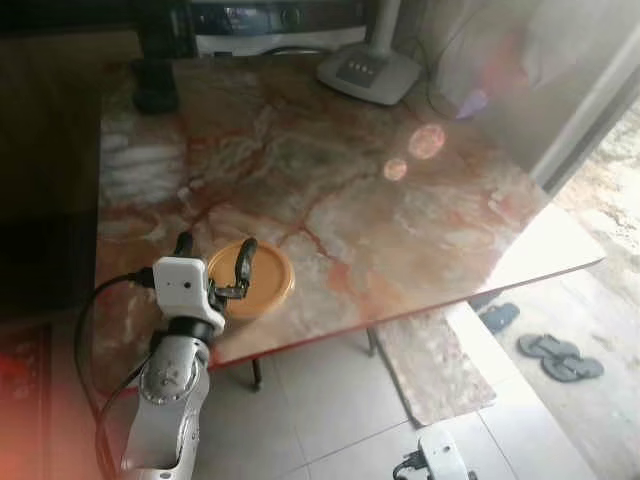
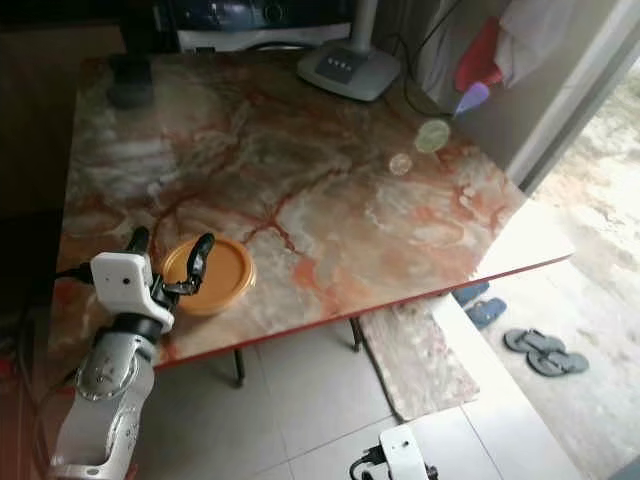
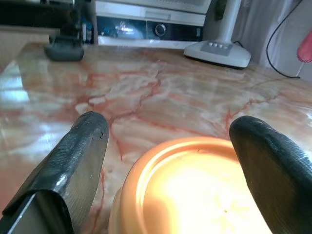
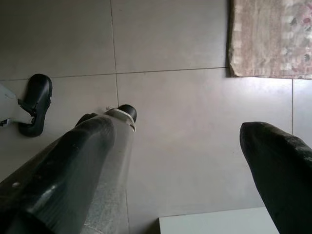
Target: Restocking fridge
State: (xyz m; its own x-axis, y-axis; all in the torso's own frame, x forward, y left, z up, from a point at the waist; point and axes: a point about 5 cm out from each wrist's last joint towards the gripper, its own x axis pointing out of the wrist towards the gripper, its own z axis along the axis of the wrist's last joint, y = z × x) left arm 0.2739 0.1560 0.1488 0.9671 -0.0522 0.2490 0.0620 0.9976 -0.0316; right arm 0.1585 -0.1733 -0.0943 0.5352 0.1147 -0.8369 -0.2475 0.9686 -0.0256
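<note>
Reddish marble-patterned tabletop (image 1: 380,200) fills most of the head views, with grey tiled floor (image 1: 330,400) below its near edge. Close to that edge sits a round, shallow orange plastic container with a matching lid (image 1: 262,283), glowing bright in the light. Left gripper (image 1: 213,262) hovers at the container, its two black fingers (image 3: 78,161) spread apart, one over the lid and the other off its left side, not clamped. Right gripper (image 4: 180,161) hangs over the floor tiles, fingers apart and holding nothing. A white fan base (image 1: 368,72) stands at the table's far edge, and grey sandals (image 1: 560,357) lie on the floor.
</note>
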